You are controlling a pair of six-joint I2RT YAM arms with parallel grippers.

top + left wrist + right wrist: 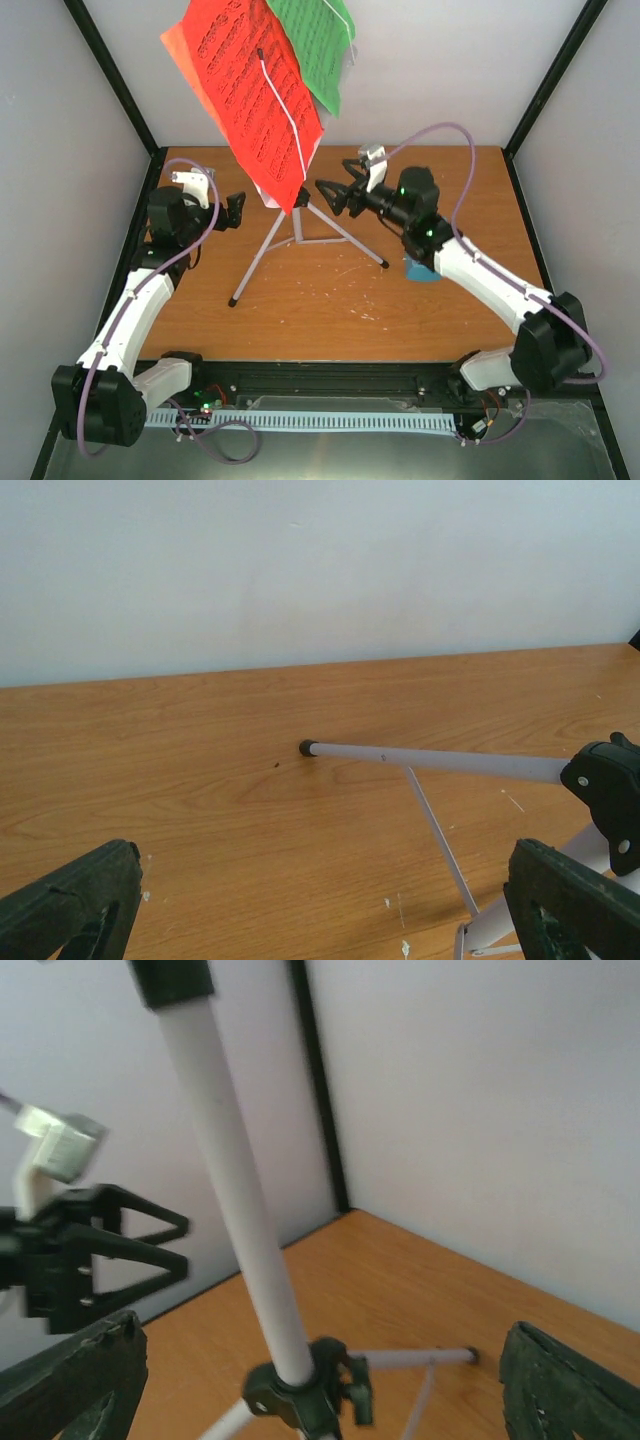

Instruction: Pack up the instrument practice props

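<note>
Music stand (299, 203) stood on its silver tripod near the middle of the wooden table (300, 320). Red music sheets (255, 90) and a green one (320, 45) lay on its tilted desk. White walls and black corner posts enclosed the table, and its top showed pale scuffs. A small blue metronome (420, 272) sat on the wood to the right, partly hidden under the right forearm. The left arm reached forward at the left, its gripper (235, 212) held well up with jaws spread wide, holding nothing and apart from the stand. The right arm stretched in from the right. Its gripper (335, 195) was well above the tripod hub, jaws parted just short of the white pole (248, 1210), not clamping it.
</note>
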